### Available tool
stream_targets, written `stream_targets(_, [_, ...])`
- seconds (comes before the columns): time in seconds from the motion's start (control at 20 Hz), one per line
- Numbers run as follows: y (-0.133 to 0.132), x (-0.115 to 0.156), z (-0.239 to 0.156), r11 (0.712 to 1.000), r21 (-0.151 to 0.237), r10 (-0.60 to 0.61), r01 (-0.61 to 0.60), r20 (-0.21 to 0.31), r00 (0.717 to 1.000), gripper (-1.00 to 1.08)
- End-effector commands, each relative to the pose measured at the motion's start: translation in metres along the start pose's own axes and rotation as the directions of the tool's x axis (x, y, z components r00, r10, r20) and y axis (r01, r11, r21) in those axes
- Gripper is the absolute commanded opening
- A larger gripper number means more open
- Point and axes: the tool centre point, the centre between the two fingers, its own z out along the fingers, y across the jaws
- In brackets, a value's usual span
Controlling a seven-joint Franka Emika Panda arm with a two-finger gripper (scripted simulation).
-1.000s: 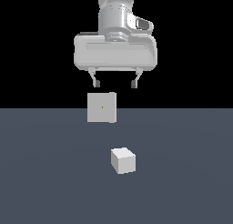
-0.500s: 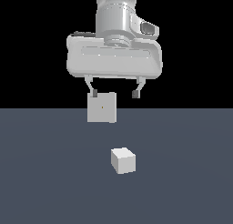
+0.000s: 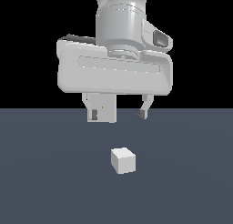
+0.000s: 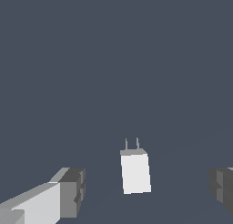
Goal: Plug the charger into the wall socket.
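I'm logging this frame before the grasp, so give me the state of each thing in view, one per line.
gripper: open, empty, hanging above the floor, touching nothing.
charger: lying loose on the floor, not gripped, not plugged in; the wrist view shows two prongs sticking out of one end.
wall socket: upright, nothing in it, partly hidden behind the gripper.
floor: flat, dark grey.

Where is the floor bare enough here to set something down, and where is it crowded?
Bare floor lies on both sides of the charger and in front of it. It is crowded behind, where the open tool hangs before the wall socket.
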Motion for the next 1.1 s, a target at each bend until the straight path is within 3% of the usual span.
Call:
stream_targets(0.0, [0.000,-0.009,0.007,1.000,0.001,-0.027,0.027,-0.010,1.000,1.00])
stream_targets(1.05, [0.001,-0.025,0.036,0.997,0.004,-0.075,0.075,-0.025,0.997,1.00])
